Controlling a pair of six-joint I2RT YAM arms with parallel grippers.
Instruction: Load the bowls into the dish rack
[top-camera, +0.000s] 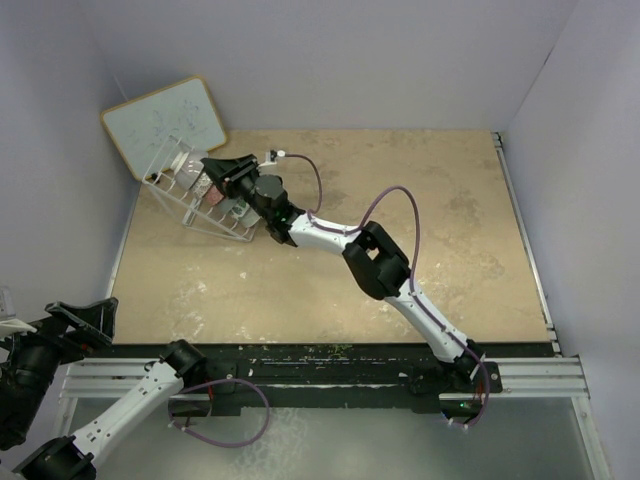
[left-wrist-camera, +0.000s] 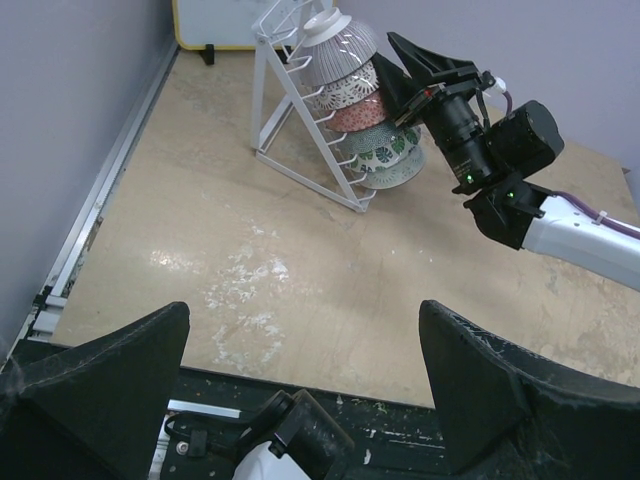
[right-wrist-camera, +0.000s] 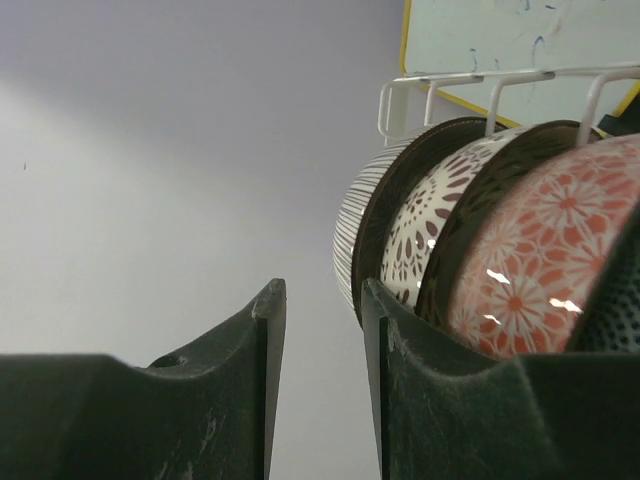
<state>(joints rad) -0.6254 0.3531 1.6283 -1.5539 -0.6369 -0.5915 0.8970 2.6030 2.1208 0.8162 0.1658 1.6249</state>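
Observation:
The white wire dish rack (top-camera: 165, 190) stands tilted at the far left of the table, also in the left wrist view (left-wrist-camera: 290, 120). Several bowls (left-wrist-camera: 350, 90) sit on edge in it, in a row. The right wrist view shows a striped bowl (right-wrist-camera: 352, 235), a brown-petal bowl (right-wrist-camera: 430, 230) and a red floral bowl (right-wrist-camera: 540, 270). My right gripper (top-camera: 213, 165) is at the rack's top end, open and empty (right-wrist-camera: 320, 290), one finger beside the striped bowl's rim. My left gripper (left-wrist-camera: 300, 315) is open and empty over the near left edge (top-camera: 85, 318).
A wood-framed whiteboard (top-camera: 165, 122) leans behind the rack against the left wall. Grey walls close in the table on three sides. The black base rail (top-camera: 330, 360) runs along the near edge. The right arm (top-camera: 375, 260) stretches diagonally across the table.

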